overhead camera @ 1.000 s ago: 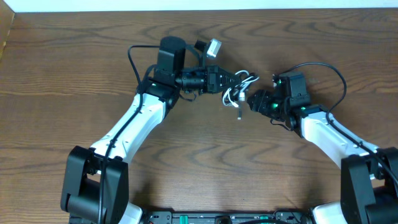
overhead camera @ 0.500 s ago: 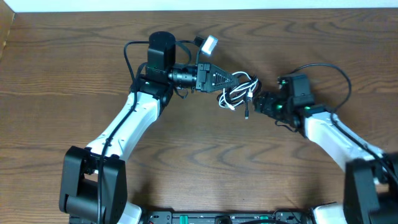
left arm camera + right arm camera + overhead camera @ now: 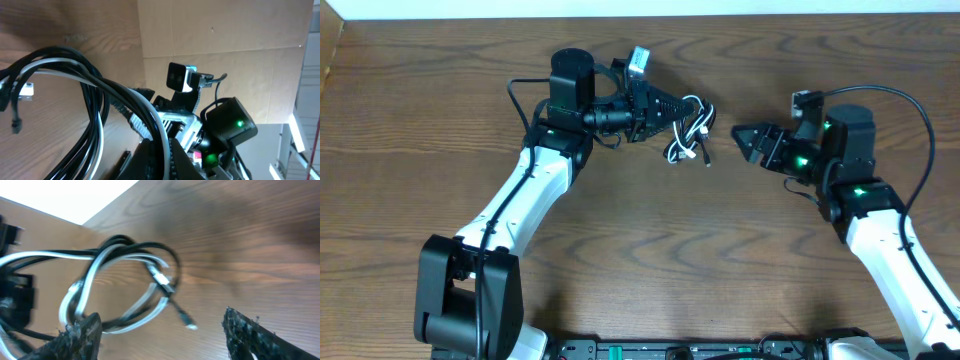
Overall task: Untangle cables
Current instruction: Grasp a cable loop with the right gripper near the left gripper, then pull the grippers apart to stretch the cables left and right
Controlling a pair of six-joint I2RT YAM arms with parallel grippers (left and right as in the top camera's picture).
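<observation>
Right now the left hand [image 3: 672, 108] is clamped on the cables [image 3: 688, 128], over the far middle of the bench [image 3: 650, 250]. The bundle sticks out from its tips toward the right hand [image 3: 741, 141]. Bundle and right hand are apart, with bare wood showing between them.

From the left wrist, the white cord [image 3: 97, 85] and the black cord [image 3: 60, 50] sweep out together in loops from the grip at the bottom of the view. They lie against each other and cross more than once, so they are not yet separated. A small black plug [image 3: 16, 125] dangles at the left edge, with a white plug [image 3: 27, 90] just above it.

The right hand is open and holds nothing. Its two fingers [image 3: 82, 332] stand wide apart at the lower corners of the right wrist view, and the cables show between them, further off. In that view the cords form one tangled loop, white and black twisted over each other, with a loose end trailing down from it. Whether any part of the bundle rests on the bench, I cannot tell.
</observation>
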